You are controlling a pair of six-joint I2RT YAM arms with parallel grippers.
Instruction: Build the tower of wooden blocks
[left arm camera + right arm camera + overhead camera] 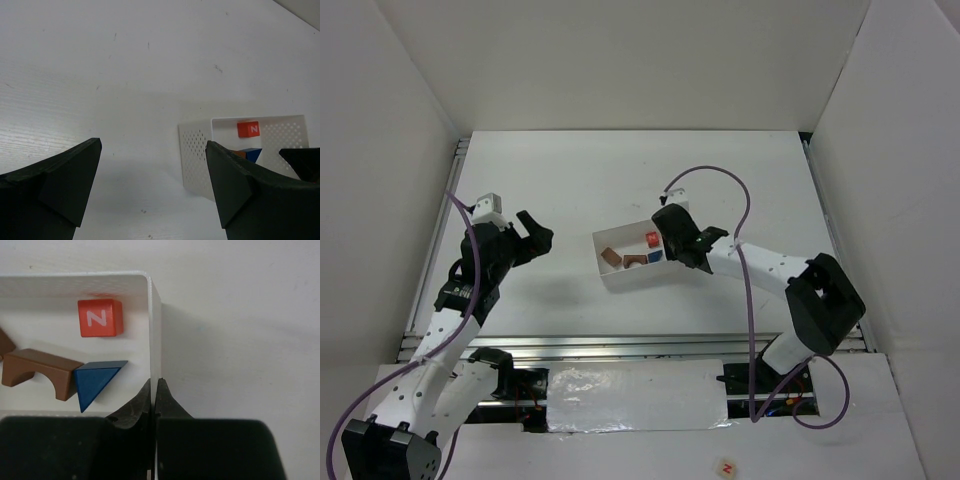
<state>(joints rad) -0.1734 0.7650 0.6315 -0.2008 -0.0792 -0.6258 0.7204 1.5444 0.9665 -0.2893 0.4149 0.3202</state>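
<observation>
White walls [620,60] close in the pale table [570,180] at the left, the top and the right of the top view, and a metal rail [650,345] runs along its lower edge. Most of the table is bare, with wide room in the upper half and at the left of the centre.

Near the middle stands a white tray [623,243], turned a little, with its walls perforated on the side seen by the left wrist camera [195,155]. All the blocks lie loose on its floor, none upon another. The red cube [100,317] is at the upper right corner of the tray and shows a white letter. The blue wedge [96,380] is below it, close to the right wall, and touches the brown arch [40,371] at its left. A brown block [611,257] lies at the left end.

The right gripper [155,390] is pressed together on the right wall of the tray, one finger inside and one outside, just beside the wedge. Its purple cable [745,230] loops above the arm.

The left gripper [538,235] is spread wide with nothing between its fingers and hangs at the left of the frame, well apart from the tray, with bare table between them
</observation>
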